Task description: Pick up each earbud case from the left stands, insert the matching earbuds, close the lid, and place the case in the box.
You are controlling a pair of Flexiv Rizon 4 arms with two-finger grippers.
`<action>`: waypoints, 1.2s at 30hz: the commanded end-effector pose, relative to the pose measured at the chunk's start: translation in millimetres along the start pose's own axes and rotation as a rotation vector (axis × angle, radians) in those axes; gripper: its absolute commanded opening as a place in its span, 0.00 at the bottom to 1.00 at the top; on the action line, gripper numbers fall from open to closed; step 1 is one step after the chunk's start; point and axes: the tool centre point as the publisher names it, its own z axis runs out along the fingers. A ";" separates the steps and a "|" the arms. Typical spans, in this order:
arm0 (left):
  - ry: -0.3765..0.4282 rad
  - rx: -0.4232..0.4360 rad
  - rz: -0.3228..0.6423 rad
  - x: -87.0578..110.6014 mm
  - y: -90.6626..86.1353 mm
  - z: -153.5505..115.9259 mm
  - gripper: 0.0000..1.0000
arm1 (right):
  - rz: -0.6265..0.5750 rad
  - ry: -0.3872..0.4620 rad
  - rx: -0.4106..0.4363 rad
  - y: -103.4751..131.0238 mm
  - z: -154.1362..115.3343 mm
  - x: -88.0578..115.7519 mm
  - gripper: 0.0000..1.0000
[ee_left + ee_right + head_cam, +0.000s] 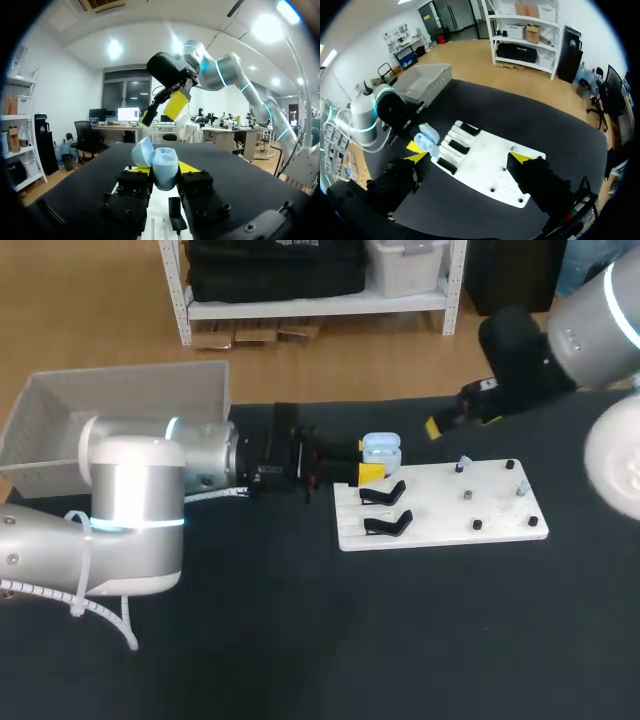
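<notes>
Head view: my left fingers (pixel 368 468) pinch the pale-blue case (pixel 381 447) at the far left end of the white board (pixel 480 502), just beyond the black stands (pixel 388 523). The box (pixel 120 400) sits at the counter's far left.

Left wrist view: the case is open, lid up, clamped from both sides.

Right wrist view: my right fingers (pixel 470 159) are spread wide, gripping nothing, above the board.

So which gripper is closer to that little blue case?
Left. The left gripper is clamped on the open earbud case; the right gripper hangs apart from it, raised.
</notes>
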 end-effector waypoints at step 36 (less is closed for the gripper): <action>-0.001 -0.004 0.082 -2.1 -5.1 1.2 0.00 | -0.036 0.397 0.356 -123.2 40.5 82.1 0.92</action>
